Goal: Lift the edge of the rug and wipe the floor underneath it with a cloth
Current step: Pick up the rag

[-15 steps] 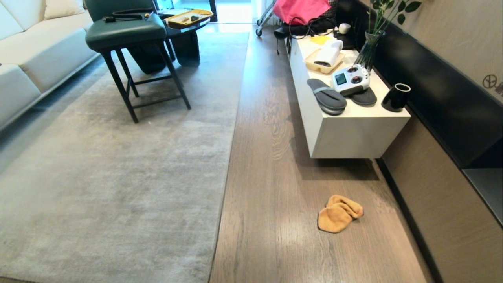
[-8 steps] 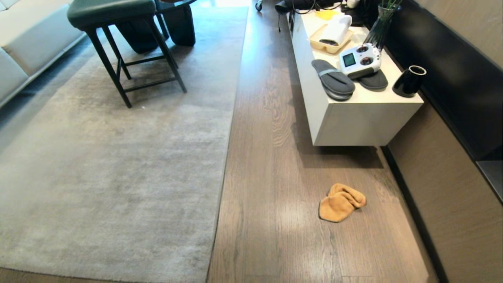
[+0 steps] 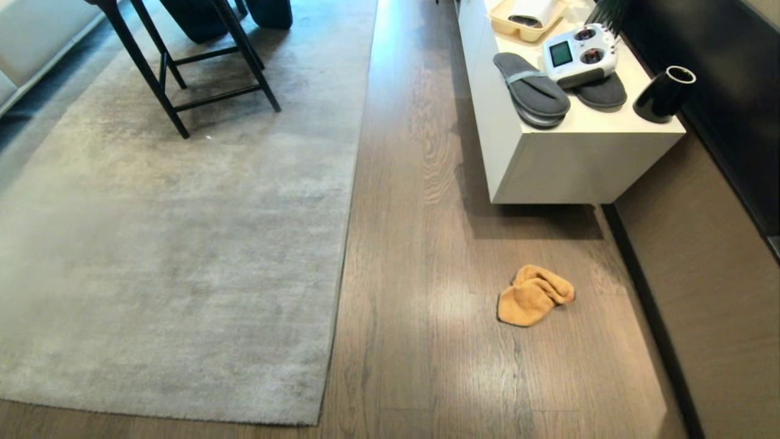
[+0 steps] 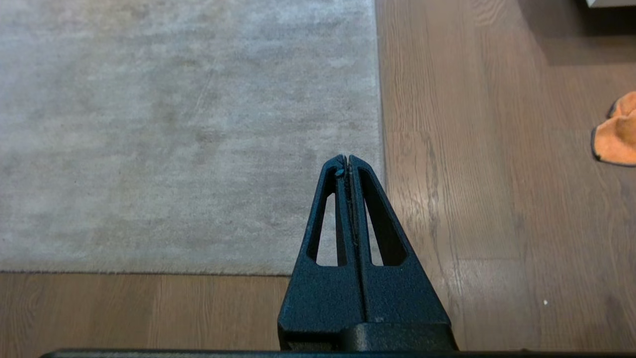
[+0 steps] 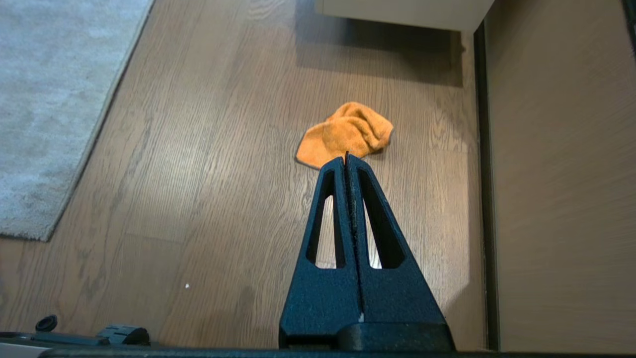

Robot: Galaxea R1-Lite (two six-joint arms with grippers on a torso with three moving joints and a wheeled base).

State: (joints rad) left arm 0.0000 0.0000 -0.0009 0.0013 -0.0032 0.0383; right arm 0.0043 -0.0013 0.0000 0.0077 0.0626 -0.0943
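Work is not yet starting: rug edge (image 3: 341,286) is lying flat on floor (image 3: 420,366), cloth (image 3: 534,295) is sitting crumpled at about four o'clock from it, and left gripper (image 4: 346,160) and right gripper (image 5: 346,158) are hanging pressed together, gripping nothing.

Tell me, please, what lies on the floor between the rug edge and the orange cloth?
Nothing lies there: in the head view, only bare floor separates the rug edge from the cloth. The right wrist view shows the same bare planks.
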